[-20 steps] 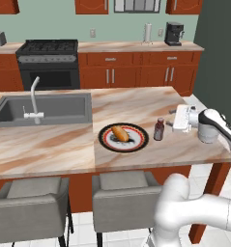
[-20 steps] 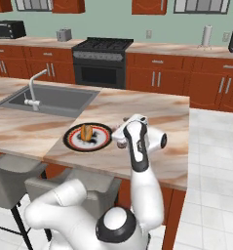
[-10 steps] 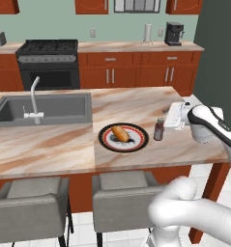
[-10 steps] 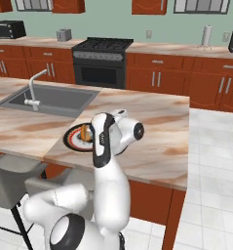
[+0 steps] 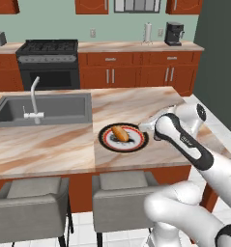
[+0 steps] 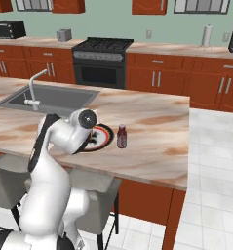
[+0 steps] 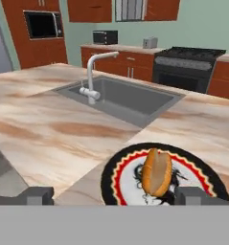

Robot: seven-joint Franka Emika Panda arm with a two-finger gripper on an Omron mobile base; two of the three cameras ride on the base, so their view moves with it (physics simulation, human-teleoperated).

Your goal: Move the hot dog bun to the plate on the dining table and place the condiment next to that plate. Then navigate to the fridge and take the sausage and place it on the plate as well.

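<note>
Kitchen setting: red-brown cabinets, a black stove [image 5: 48, 65] on the far wall, and a marbled table [image 5: 54, 144] with an inset sink [image 5: 44, 108] and white tap [image 5: 32, 96]; 2 grey stools [image 5: 30, 212] stand at its near edge. Task status: the bun [image 5: 120, 133] lies on the plate [image 5: 107, 140], slightly off centre, so step 1 appears done. The condiment [image 6: 121, 136] stands upright on the table just beside the plate, apart from its rim, so step 2 also appears done. Remaining, by judgement: drive to the fridge, take the sausage, and set it on the plate. The tool [image 7: 113, 197] is empty with its fingers spread wide; in the hand view it hangs low at the plate's near rim, facing the sink.
</note>
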